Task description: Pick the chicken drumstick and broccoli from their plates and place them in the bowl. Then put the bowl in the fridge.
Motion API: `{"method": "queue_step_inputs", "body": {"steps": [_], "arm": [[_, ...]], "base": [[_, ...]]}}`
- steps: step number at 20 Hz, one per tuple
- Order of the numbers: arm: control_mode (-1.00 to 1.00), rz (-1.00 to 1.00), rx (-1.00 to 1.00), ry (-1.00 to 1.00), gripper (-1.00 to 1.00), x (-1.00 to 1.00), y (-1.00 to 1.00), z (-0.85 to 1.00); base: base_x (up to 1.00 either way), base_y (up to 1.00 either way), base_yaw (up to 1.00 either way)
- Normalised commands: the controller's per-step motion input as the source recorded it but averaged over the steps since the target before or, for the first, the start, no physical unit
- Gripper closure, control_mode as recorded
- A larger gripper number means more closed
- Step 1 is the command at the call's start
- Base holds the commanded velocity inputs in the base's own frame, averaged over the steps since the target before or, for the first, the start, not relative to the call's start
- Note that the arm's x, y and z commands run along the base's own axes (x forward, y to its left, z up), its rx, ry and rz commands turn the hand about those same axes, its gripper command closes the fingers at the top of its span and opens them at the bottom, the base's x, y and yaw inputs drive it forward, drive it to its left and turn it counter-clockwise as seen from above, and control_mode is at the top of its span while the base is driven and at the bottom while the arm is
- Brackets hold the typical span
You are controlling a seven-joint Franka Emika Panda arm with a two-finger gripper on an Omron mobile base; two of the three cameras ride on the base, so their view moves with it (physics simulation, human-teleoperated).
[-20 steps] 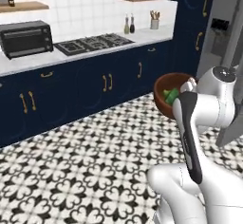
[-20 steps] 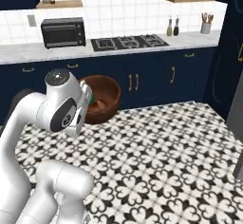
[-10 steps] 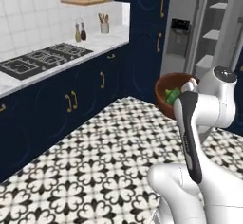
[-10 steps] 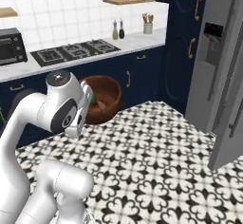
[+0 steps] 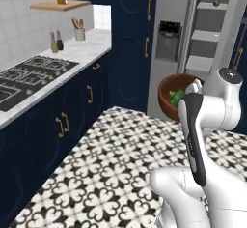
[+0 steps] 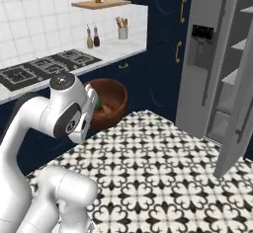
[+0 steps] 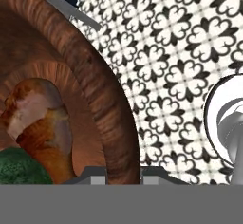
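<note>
Bowl [image 5: 174,96]: carried in the air in front of the arm, above the patterned floor [image 5: 111,164]. Right base view shows it level and mouth up, which I judge is what keeps the food from sliding out.
Hand [image 7: 122,173]: grasping the bowl by its rim. Hand view has the two dark tips at the bottom, either side of the rim wall, one inside and one outside. A rim pinch makes sense here, since the bowl is too wide to span.
Chicken drumstick [image 7: 40,123]: lying inside the bowl, thick end up in the hand view, leaning against the inner wall.
Broccoli [image 7: 21,168]: inside the bowl, touching the drumstick's lower end; green also seen over the rim from the left base view.
Fridge [image 5: 193,43]: just beyond the bowl, door [image 6: 232,79] swung open, white shelves [image 5: 205,36] exposed. A small green thing sits on an upper shelf; too small to identify.
Step in hand (judgement): both foods loaded; what remains is setting the bowl on a shelf.
Next move calls for (judgement): keep the bowl level, clear the open door's edge, pick a shelf with room above for the hand.
Risk (judgement): a one-sided rim grip could let the bowl tilt.
Surface [image 5: 58,63]: off to the left with the cooktop [image 5: 29,75]; not involved.
</note>
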Motion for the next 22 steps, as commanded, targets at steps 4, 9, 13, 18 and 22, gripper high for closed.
{"method": "queue_step_inputs", "body": {"steps": [4, 9, 13, 18, 22], "arm": [[1.00, 0.00, 0.00, 0.00, 1.00, 0.00, 0.00, 0.00], [1.00, 0.00, 0.00, 0.00, 1.00, 0.00, 0.00, 0.00], [1.00, 0.00, 0.00, 0.00, 1.00, 0.00, 0.00, 0.00], [1.00, 0.00, 0.00, 0.00, 1.00, 0.00, 0.00, 0.00], [1.00, 0.00, 0.00, 0.00, 1.00, 0.00, 0.00, 0.00]], "base": [[1.00, 0.70, -0.35], [1.00, 0.53, -0.45], [1.00, 0.26, -0.54], [1.00, 0.40, -0.58], [1.00, 0.50, -0.49]]}}
